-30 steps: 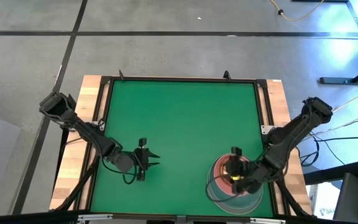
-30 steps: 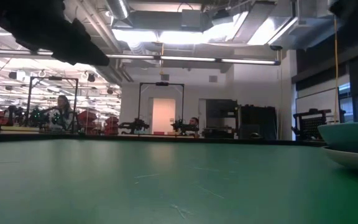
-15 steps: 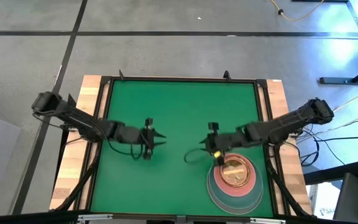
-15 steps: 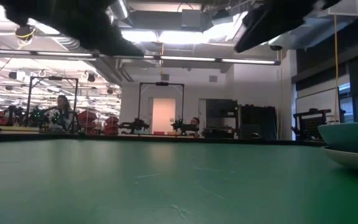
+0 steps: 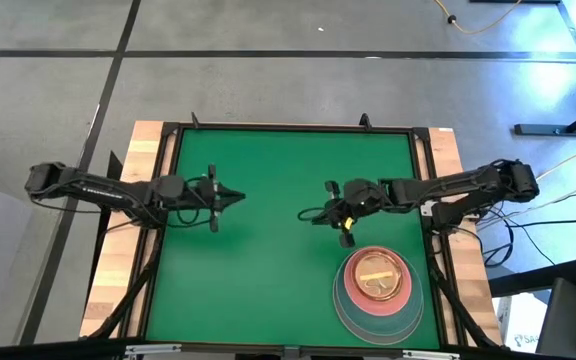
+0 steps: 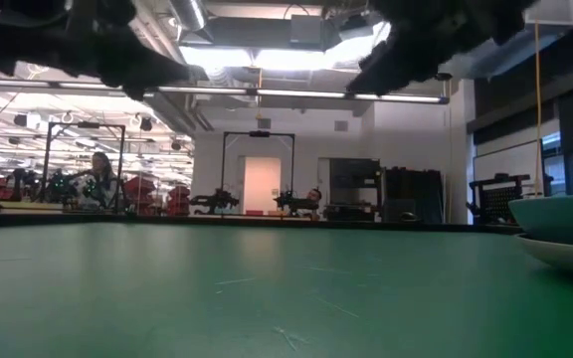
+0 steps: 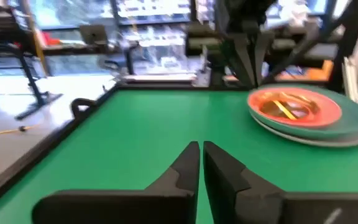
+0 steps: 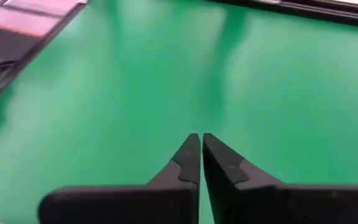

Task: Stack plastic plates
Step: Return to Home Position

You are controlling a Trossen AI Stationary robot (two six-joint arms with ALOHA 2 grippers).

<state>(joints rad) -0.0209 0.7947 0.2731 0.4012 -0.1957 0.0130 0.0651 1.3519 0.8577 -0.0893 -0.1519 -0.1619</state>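
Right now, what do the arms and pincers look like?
Both the left arm and right arm are black, slim links with bulkier joints. The left pincer and right pincer each have two dark wedge fingers tapering to a point, on a crossbar. One small yellow marking visible, on the right pincer.

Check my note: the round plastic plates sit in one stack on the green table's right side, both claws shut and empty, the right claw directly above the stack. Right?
One error: the high view shows the right claw beside the stack of round plastic plates, over bare green table, not above it. The rest stands.
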